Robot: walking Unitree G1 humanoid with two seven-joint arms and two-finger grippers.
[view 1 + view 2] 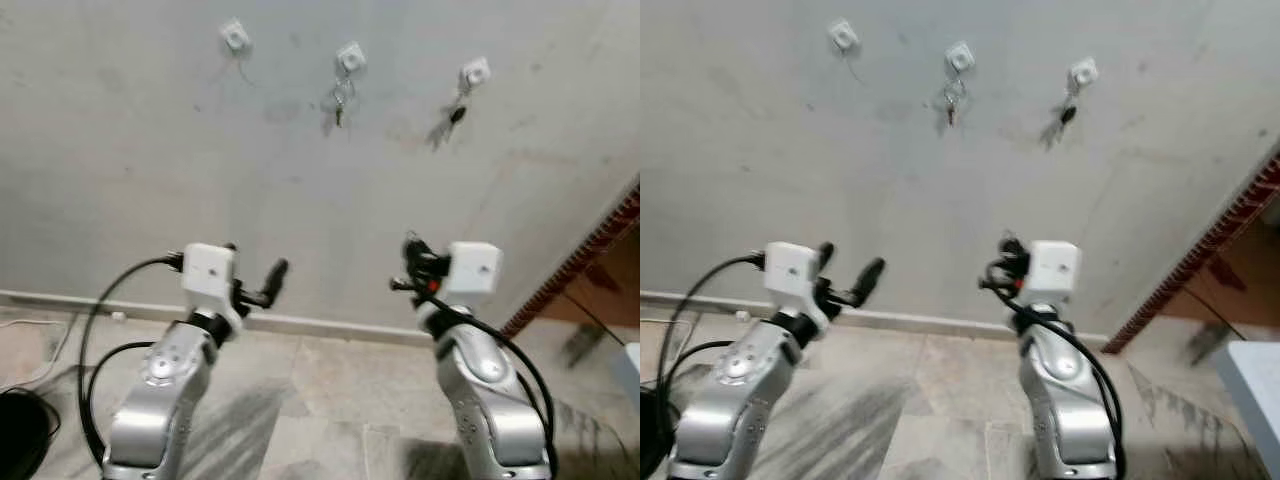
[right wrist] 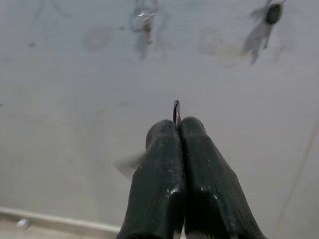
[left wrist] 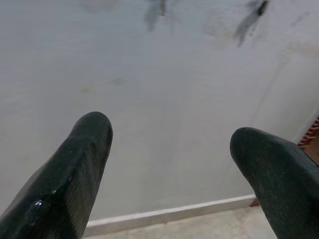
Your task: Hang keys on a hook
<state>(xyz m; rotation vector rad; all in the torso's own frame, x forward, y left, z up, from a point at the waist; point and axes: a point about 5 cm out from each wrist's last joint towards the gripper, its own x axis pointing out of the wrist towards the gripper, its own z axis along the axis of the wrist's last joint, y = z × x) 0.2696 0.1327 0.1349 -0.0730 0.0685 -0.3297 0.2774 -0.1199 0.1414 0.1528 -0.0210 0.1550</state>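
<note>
Nearest, the left gripper (image 1: 262, 282) is raised with its fingers spread wide and empty. To its right, the right gripper (image 2: 177, 127) is pinched closed on a key ring (image 2: 176, 110). On the far wall, the left hook (image 1: 234, 37) is bare; the middle hook (image 1: 350, 57) and right hook (image 1: 474, 72) carry keys.

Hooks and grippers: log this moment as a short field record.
wall hooks: three white, in a row
left hook: bare
middle hook: keys hanging
right hook: black key hanging
right gripper: shut on key ring, raised toward wall
left gripper: open, holds nothing
floor: tile
</note>
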